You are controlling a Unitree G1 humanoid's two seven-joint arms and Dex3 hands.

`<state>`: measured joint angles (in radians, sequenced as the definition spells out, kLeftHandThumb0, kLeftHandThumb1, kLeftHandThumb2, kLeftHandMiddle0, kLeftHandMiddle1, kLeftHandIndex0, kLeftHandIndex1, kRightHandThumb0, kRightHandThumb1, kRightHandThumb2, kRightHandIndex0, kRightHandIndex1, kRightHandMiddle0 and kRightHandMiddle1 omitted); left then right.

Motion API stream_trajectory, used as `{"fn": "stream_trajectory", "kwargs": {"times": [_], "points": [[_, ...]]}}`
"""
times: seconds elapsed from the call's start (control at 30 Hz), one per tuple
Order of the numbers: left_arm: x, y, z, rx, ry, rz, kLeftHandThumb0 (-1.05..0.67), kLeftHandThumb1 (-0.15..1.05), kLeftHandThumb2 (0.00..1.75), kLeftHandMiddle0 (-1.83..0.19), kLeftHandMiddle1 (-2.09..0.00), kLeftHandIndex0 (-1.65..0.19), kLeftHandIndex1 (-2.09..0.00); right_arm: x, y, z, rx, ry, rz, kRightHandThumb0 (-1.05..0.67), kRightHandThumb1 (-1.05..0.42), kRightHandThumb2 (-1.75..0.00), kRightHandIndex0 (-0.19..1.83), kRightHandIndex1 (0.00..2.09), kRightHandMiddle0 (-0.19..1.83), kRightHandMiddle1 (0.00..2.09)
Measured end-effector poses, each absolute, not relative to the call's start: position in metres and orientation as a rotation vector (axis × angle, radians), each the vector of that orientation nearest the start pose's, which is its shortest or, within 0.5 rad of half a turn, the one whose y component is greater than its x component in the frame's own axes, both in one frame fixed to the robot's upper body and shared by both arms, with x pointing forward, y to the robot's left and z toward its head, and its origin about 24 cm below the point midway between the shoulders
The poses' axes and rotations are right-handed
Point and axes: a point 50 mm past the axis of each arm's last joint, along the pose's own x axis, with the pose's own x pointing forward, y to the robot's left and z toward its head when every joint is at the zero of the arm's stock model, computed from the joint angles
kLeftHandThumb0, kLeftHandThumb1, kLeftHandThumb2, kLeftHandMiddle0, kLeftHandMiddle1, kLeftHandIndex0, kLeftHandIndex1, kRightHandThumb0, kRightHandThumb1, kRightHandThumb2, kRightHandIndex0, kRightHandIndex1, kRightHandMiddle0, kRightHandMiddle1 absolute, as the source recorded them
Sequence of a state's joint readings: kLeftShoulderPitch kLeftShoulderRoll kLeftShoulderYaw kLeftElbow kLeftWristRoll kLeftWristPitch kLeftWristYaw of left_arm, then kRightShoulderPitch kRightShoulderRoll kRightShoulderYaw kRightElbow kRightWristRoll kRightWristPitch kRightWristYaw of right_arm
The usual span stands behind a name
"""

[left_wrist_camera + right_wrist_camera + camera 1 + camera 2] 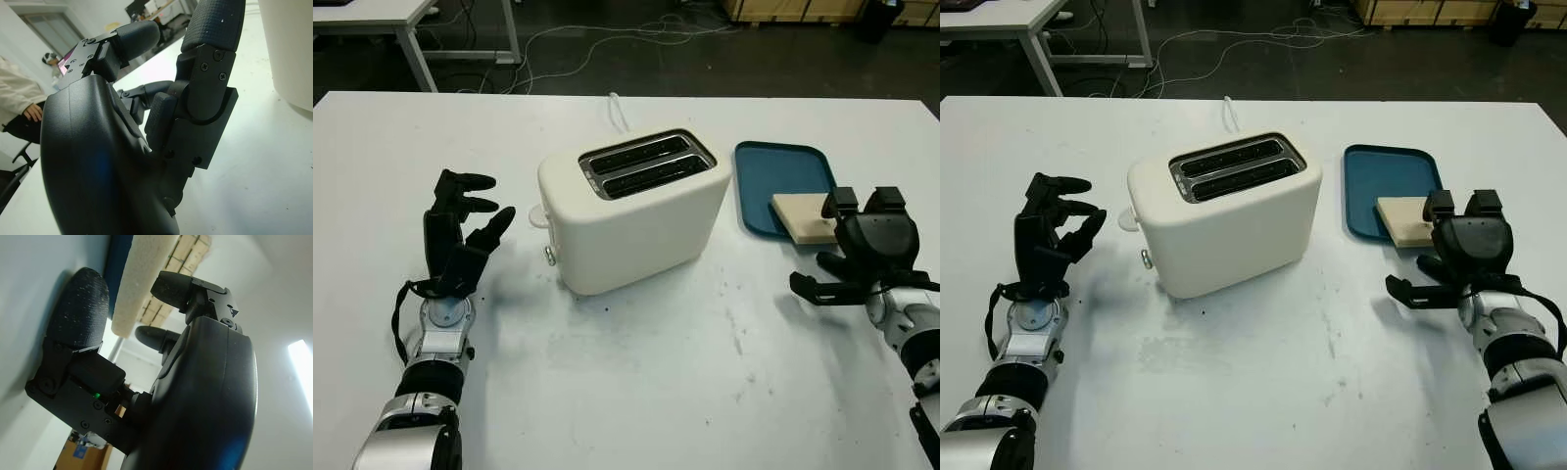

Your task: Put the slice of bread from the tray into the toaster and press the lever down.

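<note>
A: Right hand holds nothing, its fingers uncurled just short of the bread, which overhangs the tray's near edge.

B: So reach a little further, get the thumb under that overhang, two fingers on top, and lift flat.

A: Beyond the fingertips, leftward, the toaster's slots face up. Left hand is open beside it, idle.
</note>
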<state>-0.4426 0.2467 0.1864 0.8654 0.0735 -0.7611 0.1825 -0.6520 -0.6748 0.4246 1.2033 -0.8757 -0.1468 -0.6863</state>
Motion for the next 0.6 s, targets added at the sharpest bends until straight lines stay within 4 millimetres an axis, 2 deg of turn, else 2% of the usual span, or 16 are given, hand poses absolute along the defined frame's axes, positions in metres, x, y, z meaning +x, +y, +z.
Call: {"fn": "stream_trajectory", "kwargs": {"times": [0.1, 0.23, 0.33, 0.37, 0.4, 0.47, 0.53, 0.6], "points": [[0.311, 0.231, 0.058, 0.223, -0.370, 0.262, -1.05, 0.92, 0.16, -0.35, -1.51, -0.23, -1.44, 0.325, -0.312, 0.057, -1.759, -0.033, -0.229, -1.05, -0.60, -1.38, 0.00, 1.75, 0.00, 1.75], [0.311, 0.231, 0.058, 0.222, -0.370, 0.264, -1.05, 0.92, 0.16, -0.36, -1.51, -0.24, -1.44, 0.332, -0.304, 0.057, -1.727, -0.005, -0.182, -1.05, -0.62, -1.39, 0.00, 1.75, 0.00, 1.75], [0.311, 0.231, 0.058, 0.221, -0.370, 0.264, -1.05, 0.92, 0.15, -0.35, -1.51, -0.23, -1.44, 0.335, -0.300, 0.057, -1.725, -0.004, -0.164, -1.05, -0.76, -1.43, 0.04, 1.75, 0.00, 1.75], [0.311, 0.231, 0.058, 0.221, -0.370, 0.264, -1.05, 0.92, 0.15, -0.36, -1.51, -0.24, -1.44, 0.334, -0.300, 0.056, -1.731, -0.014, -0.167, -1.05, -0.85, -1.45, 0.40, 1.75, 0.18, 1.75], [0.311, 0.231, 0.058, 0.221, -0.370, 0.263, -1.05, 0.92, 0.15, -0.36, -1.51, -0.24, -1.44, 0.334, -0.300, 0.056, -1.736, -0.021, -0.169, -1.05, -0.88, -1.46, 0.68, 1.75, 0.43, 1.75], [0.311, 0.231, 0.058, 0.220, -0.369, 0.259, -1.05, 0.92, 0.15, -0.35, -1.51, -0.24, -1.44, 0.333, -0.298, 0.053, -1.743, -0.034, -0.167, -1.04, -0.91, -1.47, 1.11, 1.75, 0.85, 1.75], [0.311, 0.231, 0.058, 0.217, -0.369, 0.261, -1.05, 0.92, 0.14, -0.35, -1.51, -0.24, -1.44, 0.333, -0.294, 0.051, -1.749, -0.057, -0.163, -1.04, -0.92, -1.44, 1.43, 1.75, 1.16, 1.75], [0.311, 0.231, 0.058, 0.217, -0.369, 0.262, -1.05, 0.92, 0.14, -0.36, -1.51, -0.24, -1.44, 0.333, -0.291, 0.050, -1.757, -0.081, -0.161, -1.05, -0.92, -1.40, 1.54, 1.75, 1.49, 1.75]]}}
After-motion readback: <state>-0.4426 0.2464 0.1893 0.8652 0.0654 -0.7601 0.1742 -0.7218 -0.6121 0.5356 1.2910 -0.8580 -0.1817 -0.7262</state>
